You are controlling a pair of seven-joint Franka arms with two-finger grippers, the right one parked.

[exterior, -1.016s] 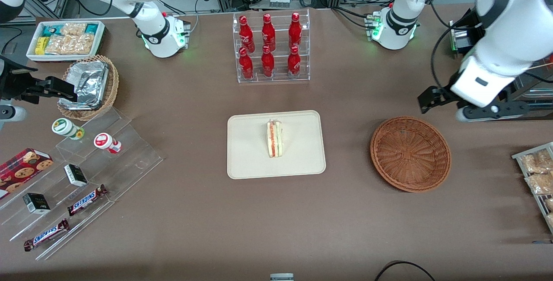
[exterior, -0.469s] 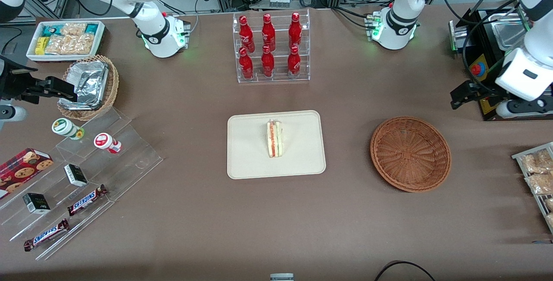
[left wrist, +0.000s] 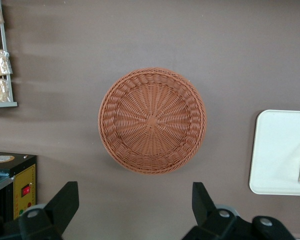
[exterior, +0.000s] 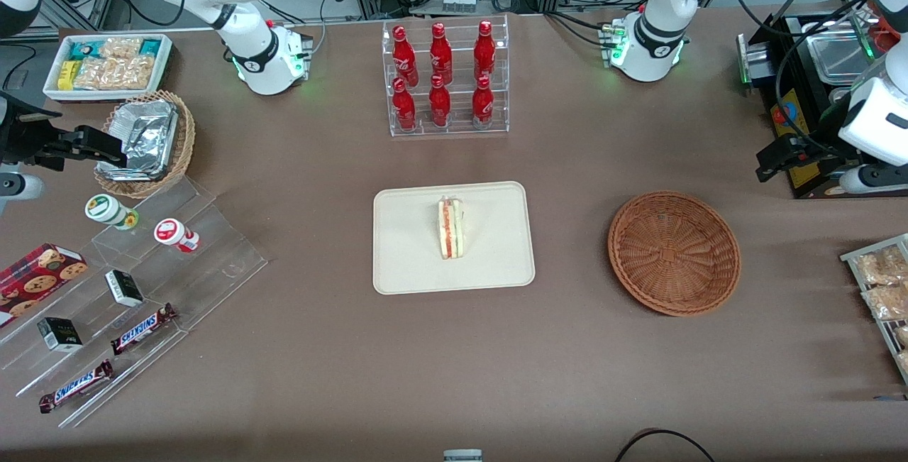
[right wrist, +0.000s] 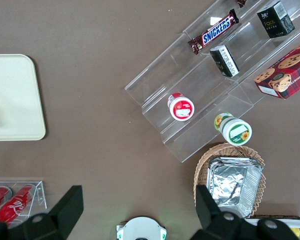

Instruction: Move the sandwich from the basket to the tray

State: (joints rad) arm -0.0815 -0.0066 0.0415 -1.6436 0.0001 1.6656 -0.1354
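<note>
Broadly spread across the scene: brown table (exterior: 319, 348), cluttered at both ends. Near its middle, cream tray (exterior: 418, 249) lying flat, with the sandwich (exterior: 451, 228) resting on it, striped edge up (filling stripe running nearer-to-farther from the front camera). Toward the working arm's end, apart from the tray: round reddish-brown basket (exterior: 674, 253), holding nothing. Farther from the front camera than the tray, clear rack of red bottles (exterior: 443, 79). Hovering high, off toward the working arm's end and a little farther from the front camera than the basket: gripper (left wrist: 135, 212), fingers (left wrist: 65, 202) spread wide, gripping nothing, basket showing in the gap between them in the wrist view.
</note>
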